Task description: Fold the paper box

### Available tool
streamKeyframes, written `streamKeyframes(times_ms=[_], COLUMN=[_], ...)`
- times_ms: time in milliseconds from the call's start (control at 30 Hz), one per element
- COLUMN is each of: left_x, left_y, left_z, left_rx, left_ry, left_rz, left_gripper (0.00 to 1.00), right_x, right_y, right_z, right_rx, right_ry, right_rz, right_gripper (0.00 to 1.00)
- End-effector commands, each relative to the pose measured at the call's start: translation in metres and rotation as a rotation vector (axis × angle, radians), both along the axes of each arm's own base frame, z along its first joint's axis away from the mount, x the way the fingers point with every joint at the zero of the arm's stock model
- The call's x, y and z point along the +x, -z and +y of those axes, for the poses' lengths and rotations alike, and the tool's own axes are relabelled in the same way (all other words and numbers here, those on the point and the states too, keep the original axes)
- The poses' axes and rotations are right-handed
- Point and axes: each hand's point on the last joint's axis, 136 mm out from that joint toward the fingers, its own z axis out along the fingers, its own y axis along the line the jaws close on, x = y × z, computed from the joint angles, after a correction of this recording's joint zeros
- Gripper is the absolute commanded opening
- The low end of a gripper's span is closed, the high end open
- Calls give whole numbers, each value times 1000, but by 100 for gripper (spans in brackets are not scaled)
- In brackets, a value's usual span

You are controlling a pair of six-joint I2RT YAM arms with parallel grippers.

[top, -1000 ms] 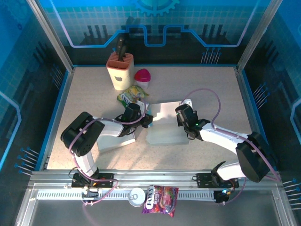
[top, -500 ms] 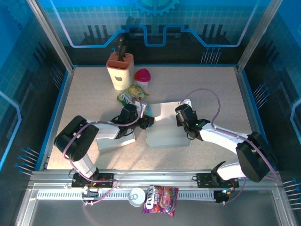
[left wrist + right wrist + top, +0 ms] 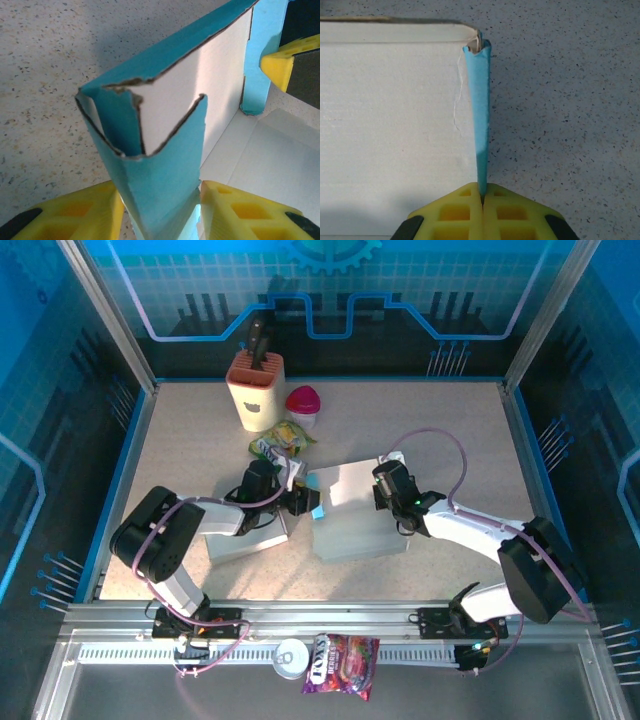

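Observation:
The paper box (image 3: 355,525), white inside and blue outside, lies mid-table with its walls partly raised. My left gripper (image 3: 303,503) is at its left corner. In the left wrist view the yellow fingers (image 3: 75,215) stand apart on either side of a folded blue corner flap (image 3: 160,165), so the left gripper (image 3: 160,200) is open around it. My right gripper (image 3: 381,487) is at the box's far right corner. In the right wrist view the right gripper (image 3: 482,190) is shut on the thin blue wall edge (image 3: 479,110), beside the white panel (image 3: 395,125).
A knife block (image 3: 256,390), a pink-lidded cup (image 3: 305,402) and a green-yellow snack bag (image 3: 282,438) stand behind the box. A flat white panel (image 3: 240,542) lies under the left arm. A can (image 3: 290,657) and a candy bag (image 3: 342,650) sit on the front rail.
My left gripper's jaws have gone from shut to apart and the arm has drawn back to the left. The box's left corner now stands up, showing blue. The right gripper kept its hold.

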Motion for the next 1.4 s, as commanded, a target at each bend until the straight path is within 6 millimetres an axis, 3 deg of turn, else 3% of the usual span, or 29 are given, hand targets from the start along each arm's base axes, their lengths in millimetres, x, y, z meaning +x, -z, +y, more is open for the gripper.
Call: streamKeyframes(times_ms=[0, 100, 200, 467, 767, 967, 1367], left_x=[-5, -7, -10, -16, -2, 7, 19], left_y=[0, 1, -4, -2, 2, 2, 18], left_z=[-2, -2, -1, 3, -1, -5, -8], left_rx=[-18, -26, -38, -54, -33, 7, 189], left_ry=[43, 44, 42, 29, 18, 1, -124], left_rz=[-22, -21, -46, -40, -25, -20, -6], left_gripper=[40, 37, 46, 47, 26, 24, 10], right_x=[7, 8, 8, 8, 7, 6, 4], right_y=[-7, -6, -5, -3, -6, -7, -14], right_z=[3, 3, 3, 2, 10, 18, 22], right_rx=[13, 13, 14, 22, 25, 21, 18], right_ry=[3, 2, 4, 6, -23, -43, -50], right_rz=[-8, -8, -2, 5, -7, -15, -33], right_gripper=[0, 0, 0, 0, 0, 0, 0])
